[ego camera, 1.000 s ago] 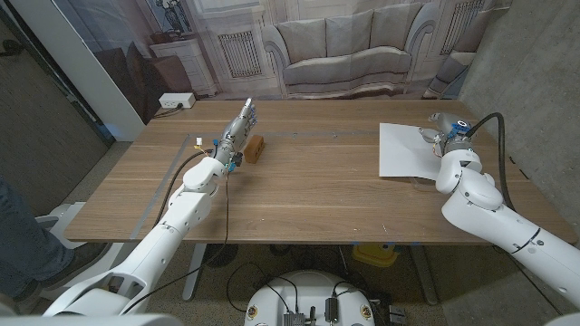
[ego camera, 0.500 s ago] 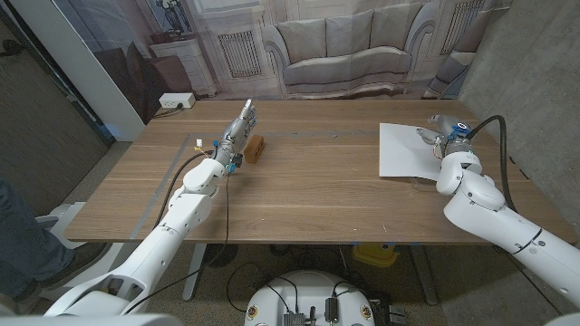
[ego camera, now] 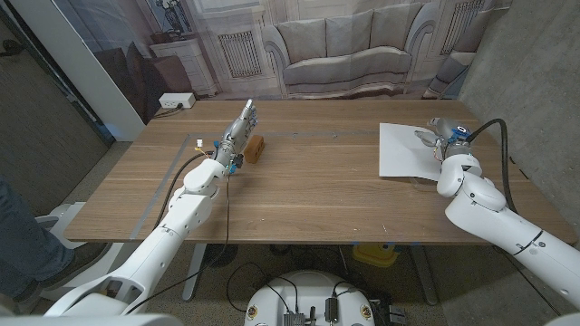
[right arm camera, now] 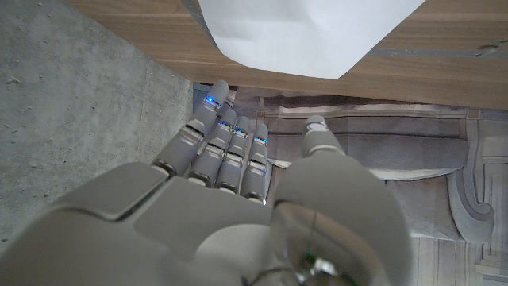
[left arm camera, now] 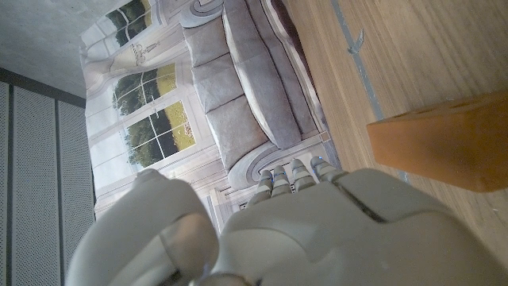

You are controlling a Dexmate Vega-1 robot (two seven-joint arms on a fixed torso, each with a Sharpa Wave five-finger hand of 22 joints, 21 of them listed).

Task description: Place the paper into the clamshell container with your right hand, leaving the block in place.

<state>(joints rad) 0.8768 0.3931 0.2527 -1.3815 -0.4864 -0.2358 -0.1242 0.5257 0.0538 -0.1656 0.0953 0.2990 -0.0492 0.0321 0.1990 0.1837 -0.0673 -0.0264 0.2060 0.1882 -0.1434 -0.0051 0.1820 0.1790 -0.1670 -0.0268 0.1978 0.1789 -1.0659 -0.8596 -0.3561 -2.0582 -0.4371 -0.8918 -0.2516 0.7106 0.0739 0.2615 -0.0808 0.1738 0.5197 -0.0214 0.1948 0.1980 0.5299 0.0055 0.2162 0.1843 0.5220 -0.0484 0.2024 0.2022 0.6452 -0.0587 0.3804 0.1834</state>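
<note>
A white sheet of paper (ego camera: 406, 150) lies on the wooden table (ego camera: 317, 190) at the far right. My right hand (ego camera: 433, 132) is at the paper's far right corner, fingers stretched out and apart, holding nothing. In the right wrist view the hand (right arm camera: 238, 191) is above the table, and the paper (right arm camera: 309, 32) lies to its side. A small orange-brown block (ego camera: 256, 148) sits at the far left of the table. My left hand (ego camera: 239, 128) stands beside it with straight fingers and holds nothing. The left wrist view has the block (left arm camera: 444, 147) close by the hand (left arm camera: 317, 230).
A strip of tape (ego camera: 172, 181) runs along the table's left side. A concrete wall (ego camera: 535, 81) rises close behind the table's right edge. A printed sofa backdrop (ego camera: 335, 45) stands behind the table. A person's leg (ego camera: 14, 235) is at the left edge.
My right hand has stayed at the paper's far right corner. The left arm, the block and the paper have not moved.
</note>
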